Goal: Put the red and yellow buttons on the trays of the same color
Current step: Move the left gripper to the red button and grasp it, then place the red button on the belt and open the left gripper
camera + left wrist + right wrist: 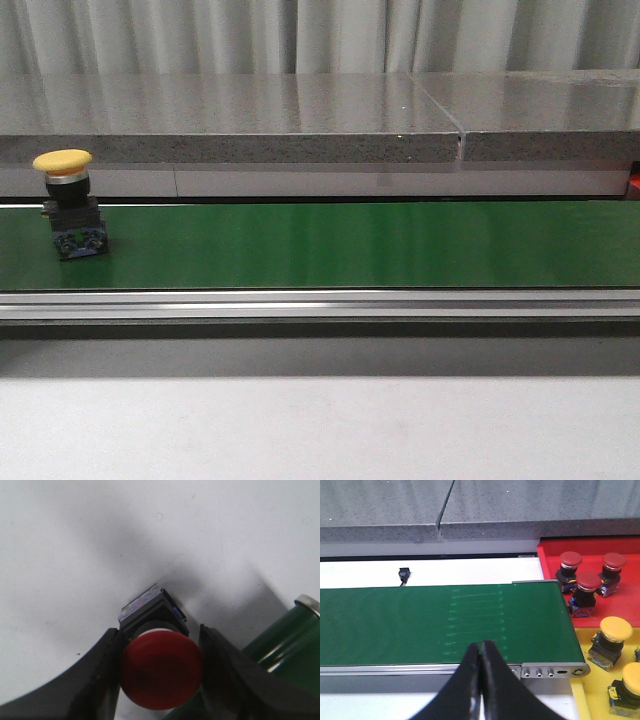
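A yellow button (64, 165) on a black base stands upright on the green conveyor belt (350, 245), near its left end. Neither gripper shows in the front view. In the left wrist view my left gripper (160, 647) is shut on a red button (161, 672), one finger on each side of its cap, above the white table. My right gripper (481, 647) is shut and holds nothing, hanging over the belt's near edge. Beyond the belt's end lie the red tray (590, 547) with three red buttons (588, 582) and the yellow tray (595, 690) with yellow buttons (615, 628).
A grey stone ledge (300, 115) runs behind the belt. An aluminium rail (320, 303) borders the belt's front, with white table (320, 430) before it. The belt's end roller (290, 640) lies close beside the left gripper. A small black plug (403, 575) sits behind the belt.
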`<move>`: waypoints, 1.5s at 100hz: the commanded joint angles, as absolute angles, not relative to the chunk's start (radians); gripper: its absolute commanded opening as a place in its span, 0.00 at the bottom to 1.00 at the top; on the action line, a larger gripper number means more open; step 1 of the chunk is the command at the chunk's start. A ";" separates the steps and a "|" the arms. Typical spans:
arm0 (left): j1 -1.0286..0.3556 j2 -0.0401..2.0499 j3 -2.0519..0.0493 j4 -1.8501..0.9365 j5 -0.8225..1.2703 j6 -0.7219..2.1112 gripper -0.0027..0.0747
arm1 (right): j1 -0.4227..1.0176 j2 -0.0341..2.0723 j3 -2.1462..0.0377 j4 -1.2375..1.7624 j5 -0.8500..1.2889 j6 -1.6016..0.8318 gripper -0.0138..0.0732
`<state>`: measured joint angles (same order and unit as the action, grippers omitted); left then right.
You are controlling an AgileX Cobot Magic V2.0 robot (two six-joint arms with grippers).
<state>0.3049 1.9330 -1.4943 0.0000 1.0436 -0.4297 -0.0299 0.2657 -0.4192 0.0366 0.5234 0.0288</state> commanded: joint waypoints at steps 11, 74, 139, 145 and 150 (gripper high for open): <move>0.302 1.781 -1.521 0.044 1.060 -0.276 0.14 | -0.025 0.274 -0.444 0.031 0.452 0.029 0.08; 0.205 1.567 -1.497 -0.066 1.191 -0.009 0.14 | -0.025 0.274 -0.444 0.031 0.452 0.029 0.08; 0.166 1.618 -1.379 -0.074 1.102 -0.009 0.38 | -0.025 0.274 -0.444 0.031 0.452 0.029 0.08; 0.166 1.622 -1.379 -0.074 1.095 -0.009 0.52 | -0.025 0.274 -0.444 0.031 0.452 0.029 0.08; 0.166 1.622 -1.379 -0.074 1.079 -0.009 0.64 | -0.025 0.274 -0.444 0.031 0.452 0.029 0.08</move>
